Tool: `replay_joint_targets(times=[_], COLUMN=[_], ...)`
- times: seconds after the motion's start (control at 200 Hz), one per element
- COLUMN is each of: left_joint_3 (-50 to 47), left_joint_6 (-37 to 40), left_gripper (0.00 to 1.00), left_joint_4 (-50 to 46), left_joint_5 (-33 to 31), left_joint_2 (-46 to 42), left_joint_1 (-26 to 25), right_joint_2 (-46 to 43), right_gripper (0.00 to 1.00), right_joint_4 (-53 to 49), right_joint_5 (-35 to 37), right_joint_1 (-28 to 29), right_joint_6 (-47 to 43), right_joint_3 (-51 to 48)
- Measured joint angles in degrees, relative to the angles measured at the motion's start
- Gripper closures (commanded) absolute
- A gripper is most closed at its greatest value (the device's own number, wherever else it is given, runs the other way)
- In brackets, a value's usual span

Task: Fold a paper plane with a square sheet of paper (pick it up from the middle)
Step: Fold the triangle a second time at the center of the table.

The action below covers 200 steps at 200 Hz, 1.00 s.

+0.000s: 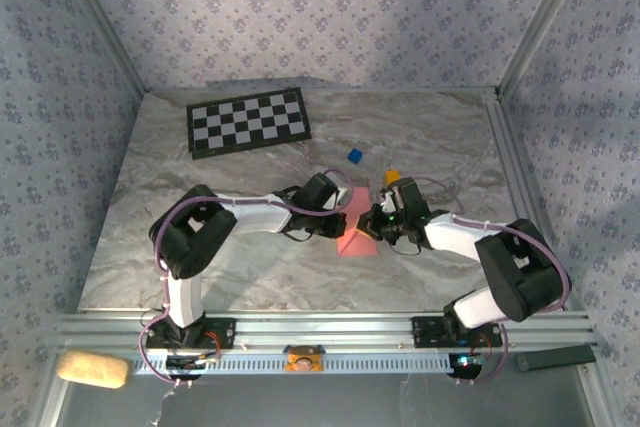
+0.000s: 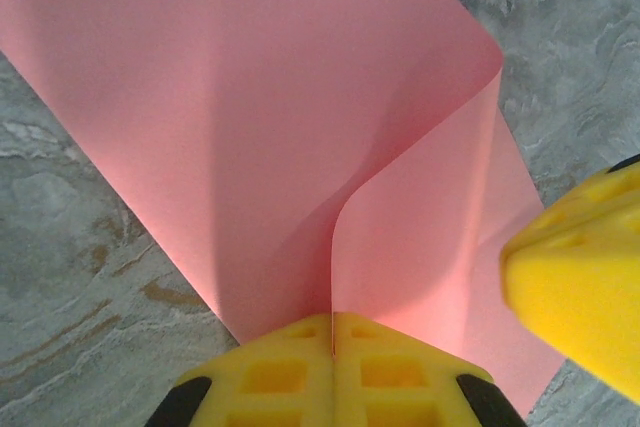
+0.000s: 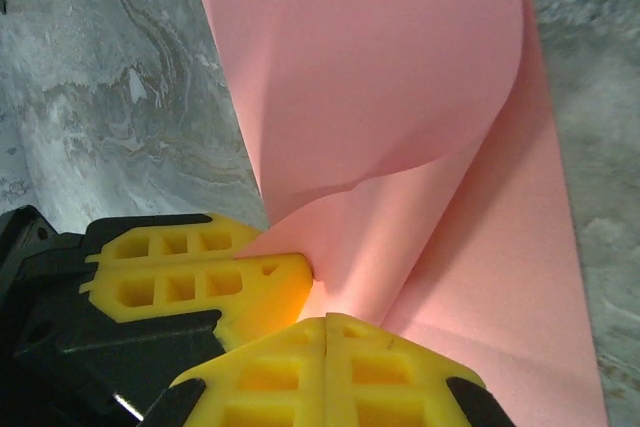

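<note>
Pink sheet of paper (image 1: 358, 240) sat mid-frame in the top view, half folded. The left gripper (image 2: 333, 325) and right gripper (image 3: 327, 325) pinched it near the middle from left and right; it stretched up-frame and down-frame from both.

The square sheet of paper (image 2: 250, 97) is salmon-pink, the tabletop (image 1: 420, 127) marbled grey, the checkerboard mat (image 1: 248, 121) black-and-white, the wallpaper (image 1: 300, 7) flowered lilac.
</note>
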Motion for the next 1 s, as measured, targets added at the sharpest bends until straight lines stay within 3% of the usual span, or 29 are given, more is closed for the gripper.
replay_joint_targets(times=[0.999], left_joint_3=[0.70], left_joint_6=[1.09], left_gripper=[0.99], left_joint_4=[-1.05], left_joint_5=[-0.17], left_joint_2=[0.28], left_joint_1=[0.00], right_joint_2=[7.48], right_gripper=[0.99], right_joint_4=[8.81], right_joint_5=[-2.36], right_joint_1=[-0.31], right_joint_6=[1.86], right_joint_3=[-1.20])
